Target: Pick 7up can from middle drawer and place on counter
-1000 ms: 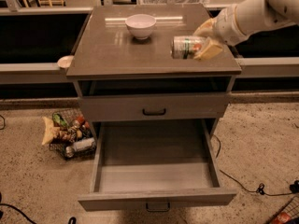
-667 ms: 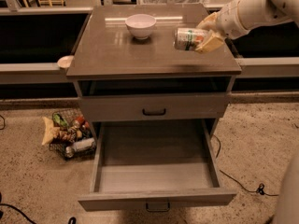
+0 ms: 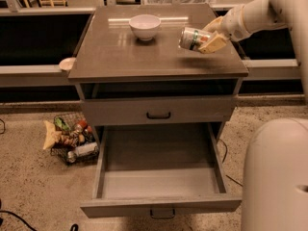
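Clasping 7up can [image 3: 191, 38], tool [image 3: 205, 40] above counter [image 3: 139, 59]

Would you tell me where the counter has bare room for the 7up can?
The counter is bare across its front half and left side, between the white bowl and the front edge. Crowded: back centre by the bowl, and the right side, where the gripper holds the 7up can.

Lab-like test kitchen: grey drawer cabinet [image 3: 192, 110], speckled floor [image 3: 29, 191]; jaws hold 7up can [image 3: 190, 37] over counter [image 3: 120, 57].

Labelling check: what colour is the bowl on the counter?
White bowl, in the camera view. Gripper holds 7up can over the counter.
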